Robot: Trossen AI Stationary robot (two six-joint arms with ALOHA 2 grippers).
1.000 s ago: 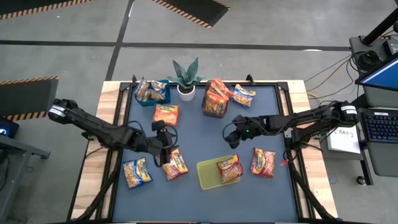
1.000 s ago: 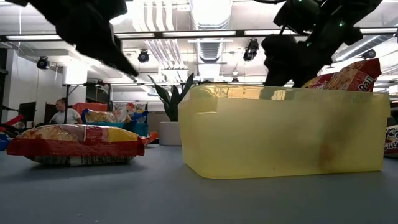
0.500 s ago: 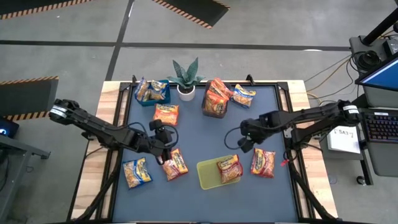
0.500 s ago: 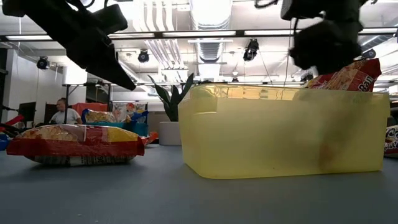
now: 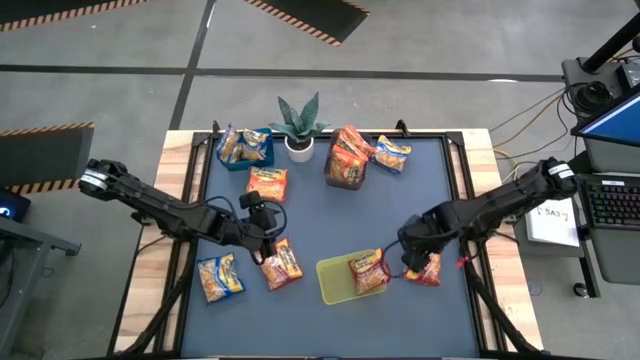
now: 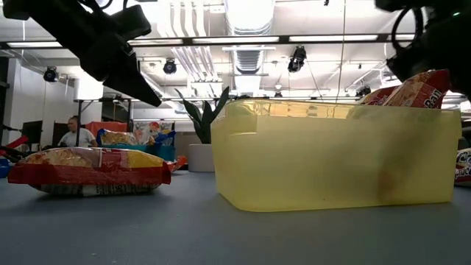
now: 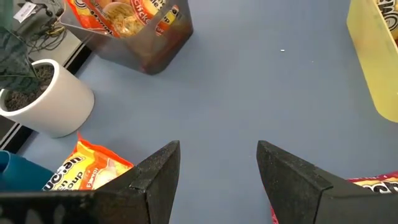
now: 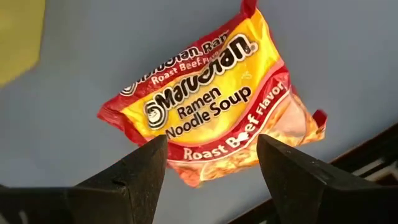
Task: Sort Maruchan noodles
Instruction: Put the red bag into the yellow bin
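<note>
right end effector [image 8: 211, 180] hovers w/ fingers apart over a red roast beef packet [image 8: 211, 106] lying flat on the blue surface [image 5: 320, 215], beside the yellow bin [image 5: 335, 285]. left end effector [image 7: 217, 180], also spread & empty, sits above another red packet [image 5: 282, 264].

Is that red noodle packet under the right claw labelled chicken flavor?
No. The red Maruchan packet reads Roast Beef Flavor, lying flat on the blue table.

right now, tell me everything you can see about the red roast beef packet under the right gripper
The roast beef packet is a flat plastic ramen pack, red-edged with a yellow centre, printed "Maruchan Ramen Noodle Soup" and "Roast Beef Flavor". It looks sealed and slightly crinkled, lying face up on the blue table near its right edge, just right of the yellow bin. The right gripper hovers open above it, fingers either side, apparently not touching it.
</note>
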